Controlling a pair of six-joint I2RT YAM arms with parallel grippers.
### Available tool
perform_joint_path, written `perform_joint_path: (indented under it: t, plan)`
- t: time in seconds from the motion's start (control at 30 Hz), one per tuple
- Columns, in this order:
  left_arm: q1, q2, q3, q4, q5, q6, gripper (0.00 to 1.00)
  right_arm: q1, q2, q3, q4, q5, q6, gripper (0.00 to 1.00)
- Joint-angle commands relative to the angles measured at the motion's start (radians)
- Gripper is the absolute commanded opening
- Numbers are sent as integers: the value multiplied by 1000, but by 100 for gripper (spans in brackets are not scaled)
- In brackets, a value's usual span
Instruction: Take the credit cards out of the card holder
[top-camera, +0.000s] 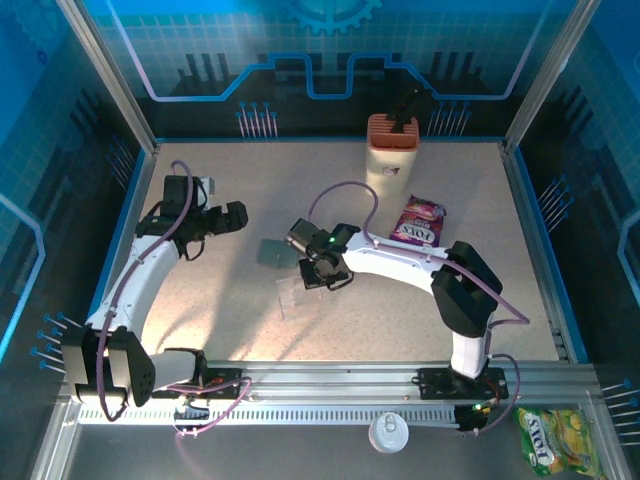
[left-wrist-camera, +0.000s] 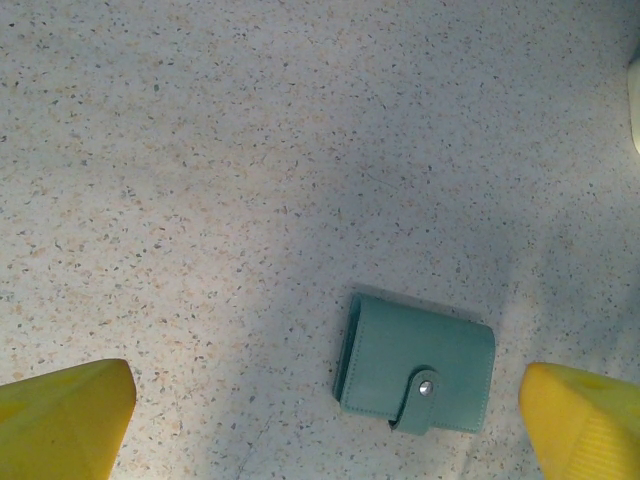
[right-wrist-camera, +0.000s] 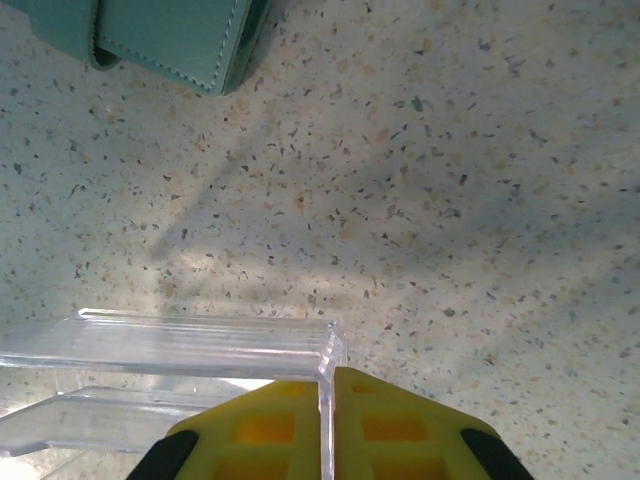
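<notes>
The card holder is a teal folded wallet lying flat mid-table, its snap strap fastened. Its corner also shows at the top left of the right wrist view. The credit cards are hidden. My left gripper hovers just left of the holder, open, with its yellow fingertips wide apart and nothing between them. My right gripper sits just right of and nearer than the holder. Its jaws are shut on the edge of a clear plastic piece, which lies apart from the holder.
A tall orange-and-cream block stands at the back centre. A purple-red snack packet lies just behind the right arm. A white lid and a yellow-green packet lie beyond the front rail.
</notes>
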Motion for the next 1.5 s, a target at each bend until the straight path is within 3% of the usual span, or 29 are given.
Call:
perform_joint_path:
  t: [0.0,0.3,0.67,1.07,1.47]
  plan:
    - [8,-13,-6,24,19,-8,99,-46,-66,-11,-33,30,-22,8]
    - [8,-8,-11,34,25,-13,99,-227,-64,15,-35,20,-135,8]
    - [7,-18,-12,26,-13,9,99,-431,74,177,-39,-2,-232,7]
    - [7,-1,-8,19,-15,14,99,-488,282,404,-120,-14,-260,7]
    - [7,7,-9,19,-17,15,99,-509,332,429,-118,1,-259,7]
